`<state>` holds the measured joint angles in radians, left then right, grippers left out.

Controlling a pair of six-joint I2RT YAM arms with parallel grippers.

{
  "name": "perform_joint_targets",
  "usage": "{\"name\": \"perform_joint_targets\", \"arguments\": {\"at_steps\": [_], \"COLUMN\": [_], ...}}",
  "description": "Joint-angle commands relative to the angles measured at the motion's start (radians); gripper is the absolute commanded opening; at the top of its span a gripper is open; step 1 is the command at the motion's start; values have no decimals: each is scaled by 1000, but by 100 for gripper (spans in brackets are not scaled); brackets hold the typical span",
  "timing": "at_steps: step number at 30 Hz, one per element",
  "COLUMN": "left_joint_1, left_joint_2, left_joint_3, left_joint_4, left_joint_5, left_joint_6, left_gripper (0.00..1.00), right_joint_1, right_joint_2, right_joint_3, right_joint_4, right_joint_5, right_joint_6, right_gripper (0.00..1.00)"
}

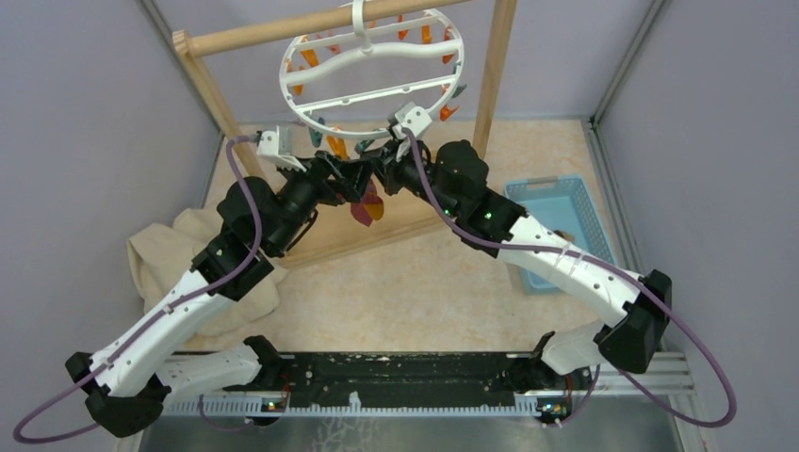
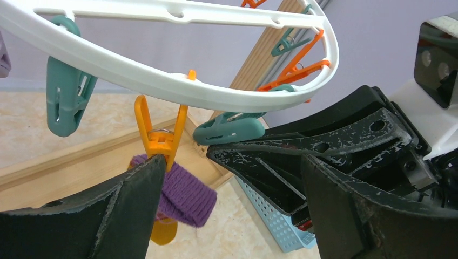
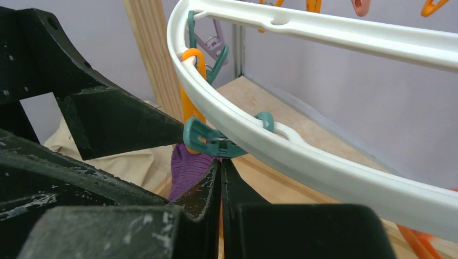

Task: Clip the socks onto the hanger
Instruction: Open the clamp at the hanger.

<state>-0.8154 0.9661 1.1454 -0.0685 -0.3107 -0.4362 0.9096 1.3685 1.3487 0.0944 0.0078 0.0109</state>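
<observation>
Maroon-purple sock (image 2: pixel 186 197) hangs below the hanger (image 2: pixel 162 81) rim, pinched in an orange clip (image 2: pixel 160 137), so it looks already pegged. Beside that clip the left gripper (image 2: pixel 232 162) stands spread wide, holding nothing. Just under the rim, by a teal clip (image 3: pixel 208 141), the right gripper (image 3: pixel 221 181) is pressed together and empty, perhaps steadying the ring

- A robotics lab test cell: plain grey partition walls (image 1: pixel 85 141) on metal posts (image 1: pixel 621 61) box in a small table (image 1: pixel 405 292).
- The left arm (image 1: pixel 179 311) and right arm (image 1: pixel 565 264) are bolted to a mounting rail (image 1: pixel 405 372).
- Staged props: a hanger (image 1: pixel 377 95) on a wooden frame stand (image 1: pixel 283 28), and a blue basket (image 1: pixel 556 202).
</observation>
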Motion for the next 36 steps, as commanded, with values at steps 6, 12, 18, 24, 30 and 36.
{"name": "perform_joint_targets", "arguments": {"at_steps": [6,12,18,24,30,36], "left_joint_1": [4,4,4,5,6,8], "left_joint_2": [-6,20,40,52,43,34], "left_joint_3": [19,19,30,40,33,30], "left_joint_4": [58,102,107,73,45,43], "left_joint_5": [-46,-71,-88,-186,-198,-199], "left_joint_6": [21,43,48,63,48,47], "left_gripper": [99,99,99,99,99,99], "right_joint_1": [10,8,-72,-132,-142,-143], "right_joint_2": [-170,-252,-330,-359,-344,-288], "right_joint_3": [-74,-131,-168,-183,-196,-192], "right_joint_4": [41,8,-21,-40,-3,50], "right_joint_5": [75,163,186,196,188,102], "right_joint_6": [-44,-109,-119,-156,-197,-193], "right_gripper": [4,23,33,34,38,46]}}
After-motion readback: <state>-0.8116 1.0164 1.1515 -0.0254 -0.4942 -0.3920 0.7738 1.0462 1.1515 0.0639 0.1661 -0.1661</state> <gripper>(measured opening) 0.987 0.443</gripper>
